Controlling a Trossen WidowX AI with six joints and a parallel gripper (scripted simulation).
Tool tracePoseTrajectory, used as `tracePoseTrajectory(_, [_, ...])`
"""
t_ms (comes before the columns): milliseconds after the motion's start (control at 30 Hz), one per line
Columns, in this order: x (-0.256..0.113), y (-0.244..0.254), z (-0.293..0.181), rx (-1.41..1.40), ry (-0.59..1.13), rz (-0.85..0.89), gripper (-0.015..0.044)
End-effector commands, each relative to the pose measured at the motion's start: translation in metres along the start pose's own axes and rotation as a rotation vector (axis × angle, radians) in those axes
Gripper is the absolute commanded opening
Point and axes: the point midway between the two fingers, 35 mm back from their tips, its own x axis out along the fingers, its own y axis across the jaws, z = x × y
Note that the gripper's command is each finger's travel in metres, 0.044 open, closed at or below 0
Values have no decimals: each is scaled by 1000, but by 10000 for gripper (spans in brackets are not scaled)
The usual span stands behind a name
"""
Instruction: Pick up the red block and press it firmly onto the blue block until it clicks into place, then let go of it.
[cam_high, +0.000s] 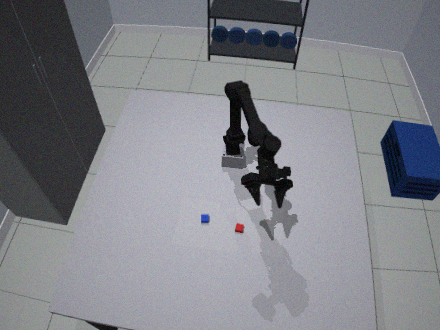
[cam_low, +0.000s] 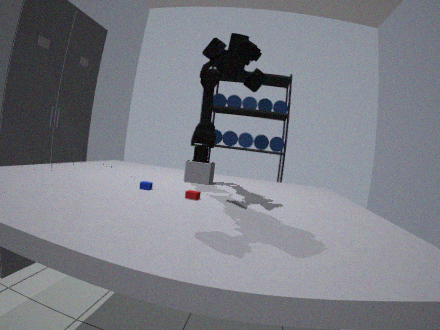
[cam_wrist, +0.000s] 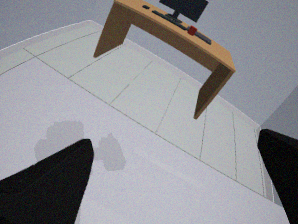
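The red block (cam_high: 239, 228) (cam_low: 192, 195) lies flat on the pale surface (cam_high: 150, 150) (cam_low: 100, 215) (cam_wrist: 35, 100), and the blue block (cam_high: 205, 218) (cam_low: 146, 185) lies near it, the two apart with bare surface between them. The black six-joint arm (cam_high: 255, 122) (cam_low: 206, 102) rises from a grey base (cam_high: 234, 161) (cam_low: 199, 172) on the same surface and reaches out above it. Its gripper (cam_high: 269, 204) (cam_wrist: 178, 144) is spread wide with nothing between the fingers, raised above the surface and clear of both blocks. In the wrist view the two dark fingers stand far apart at either side, and beyond them show the surface, the tiled floor and a wooden desk (cam_wrist: 175, 42) carrying a monitor (cam_wrist: 186, 7) and a red mug (cam_wrist: 192, 30). A black shelf rack (cam_high: 256, 11) (cam_low: 250, 114) with rows of blue round objects (cam_high: 254, 37) (cam_low: 245, 140) stands behind the arm in the exterior view.
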Motion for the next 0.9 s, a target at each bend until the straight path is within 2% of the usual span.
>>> tracePoseTrajectory(0, [26,17,-55,108,222,97,440])
tracePoseTrajectory(200, [41,46,-148,329,623,199,440])
tracePoseTrajectory(467, [14,63,-254,672,1242,174,440])
tracePoseTrajectory(533, [11,63,-260,705,1293,160,440])
tracePoseTrajectory(867, [11,66,-258,705,1293,160,440])
